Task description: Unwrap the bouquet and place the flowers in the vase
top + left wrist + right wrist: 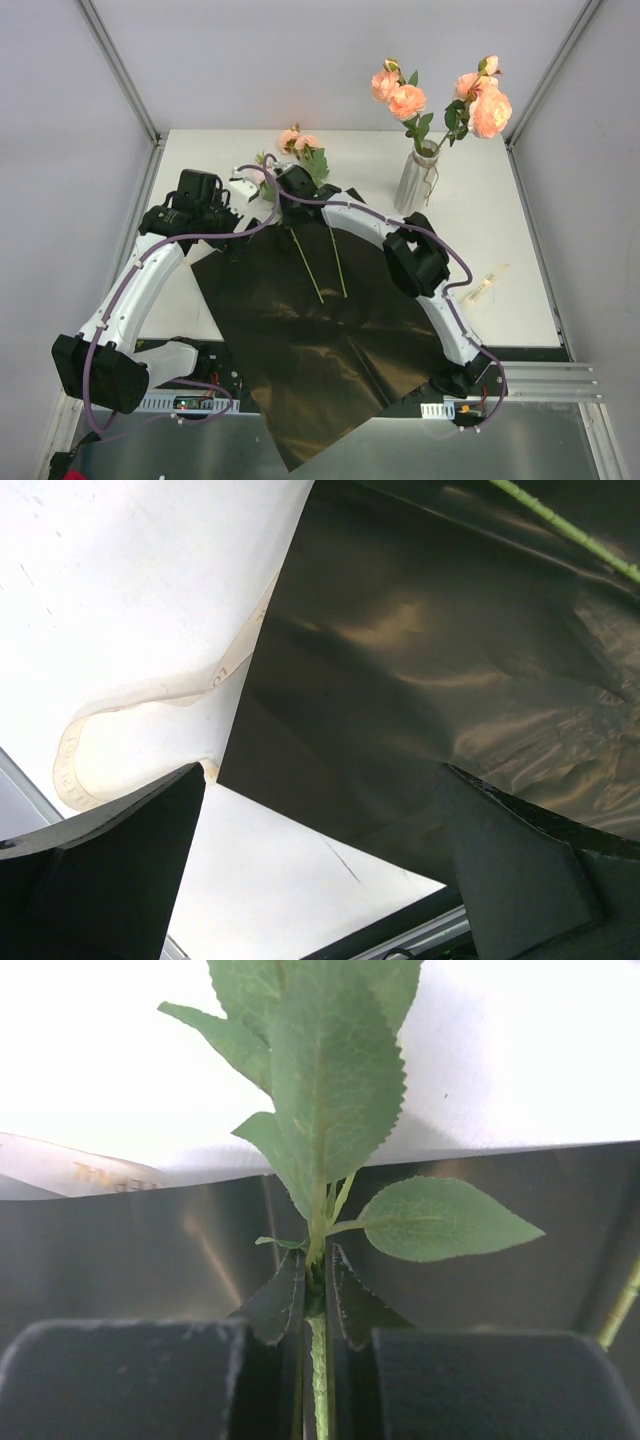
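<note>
Clamping a thin green stem (318, 1380) between its fingers, the right claw (318, 1298) is clenched just below a cluster of toothed leaves (325, 1090), which fan away toward 12 o'clock in its wrist view. Under it lies the opened sheet of black paper (310, 340), and past the sheet's far edge is the white tabletop (500, 230).

Seen from above, this claw sits at the sheet's 12 o'clock edge. The loose flowers (300, 141) lie just beyond it, heads off the paper, with two bare stems trailing back toward 5 o'clock. The left claw (320, 865) hangs released at its 9 o'clock over the paper's left edge, with a cream ribbon (150, 695) curling beside it. The vase (418, 180) stands upright at 3 o'clock from the right claw, well apart, with some roses already in it.

The step in hand looks like picking up the next rose. The next move probably calls for lifting it clear of the paper, swinging it toward 3 o'clock and tipping it stem-down. The stem end must then be threaded into the narrow mouth beside the roses there.
</note>
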{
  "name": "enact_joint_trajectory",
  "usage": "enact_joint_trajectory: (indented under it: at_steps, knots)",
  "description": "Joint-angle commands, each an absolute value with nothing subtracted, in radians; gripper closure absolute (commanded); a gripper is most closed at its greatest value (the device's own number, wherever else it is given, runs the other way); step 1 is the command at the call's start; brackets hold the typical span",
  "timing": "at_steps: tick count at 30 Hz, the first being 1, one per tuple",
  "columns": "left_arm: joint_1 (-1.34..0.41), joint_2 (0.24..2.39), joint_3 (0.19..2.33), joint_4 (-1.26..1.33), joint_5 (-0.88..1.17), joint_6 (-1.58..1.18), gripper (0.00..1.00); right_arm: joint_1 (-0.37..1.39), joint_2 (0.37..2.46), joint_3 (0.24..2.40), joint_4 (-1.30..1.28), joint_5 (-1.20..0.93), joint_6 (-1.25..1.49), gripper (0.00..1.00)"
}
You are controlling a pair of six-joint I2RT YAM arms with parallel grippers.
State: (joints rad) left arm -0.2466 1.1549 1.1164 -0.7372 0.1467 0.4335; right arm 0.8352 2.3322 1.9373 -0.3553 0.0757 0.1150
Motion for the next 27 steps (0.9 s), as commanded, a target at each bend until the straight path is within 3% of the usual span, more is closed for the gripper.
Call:
enact_joint_trajectory:
  at_steps: [1,9,13,16,27]
  knots:
    - [-0.238,1.144,1.120,-0.730,0.143,0.433,0.01,0.816,2.128,1.993,-0.292,0.098,0.111,0.99]
    - [-0.236,1.124,1.120,-0.729,0.143,0.431,0.01,0.762,1.716,1.809,-0.010,-0.049,-0.104,0.99]
    - [-0.238,1.120,1.117,-0.729,0.144,0.433,0.01,0.762,1.458,1.431,0.345,-0.006,-0.313,0.99]
    - [-0.238,1.124,1.118,-0.729,0.150,0.433,0.01,0.758,1.320,1.269,0.604,0.032,-0.556,0.99]
    - [-0.238,1.124,1.129,-0.730,0.153,0.437,0.01,0.488,1.301,1.202,0.788,-0.032,-0.620,0.99]
